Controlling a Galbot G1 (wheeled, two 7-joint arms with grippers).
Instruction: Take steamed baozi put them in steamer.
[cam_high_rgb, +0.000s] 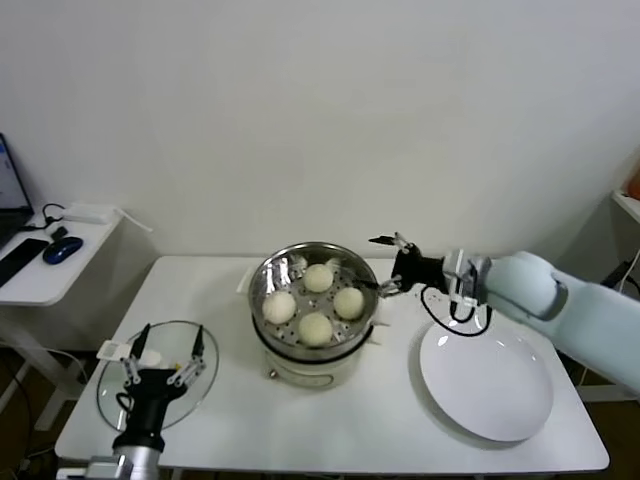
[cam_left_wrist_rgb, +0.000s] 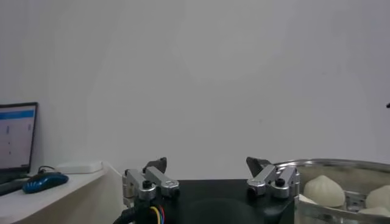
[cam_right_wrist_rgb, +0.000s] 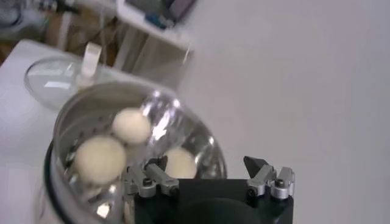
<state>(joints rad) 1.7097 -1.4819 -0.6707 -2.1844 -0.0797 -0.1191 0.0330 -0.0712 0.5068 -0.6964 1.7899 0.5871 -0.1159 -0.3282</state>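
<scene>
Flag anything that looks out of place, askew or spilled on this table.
Only some small dark specks on the table between the steamer and the plate stand out. All four baozi sit inside the steamer, the white plate lies bare and flat, and the glass lid rests flat beside the steamer.

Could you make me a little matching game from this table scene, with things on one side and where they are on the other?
1. steamed baozi
2. glass lid
3. white plate
4. right gripper

a. bare, at the table's right
b. open, empty, by the steamer rim
c. inside the steamer
d. flat at the table's left, under the open left gripper

Pairs: 1-c, 2-d, 3-a, 4-b
</scene>
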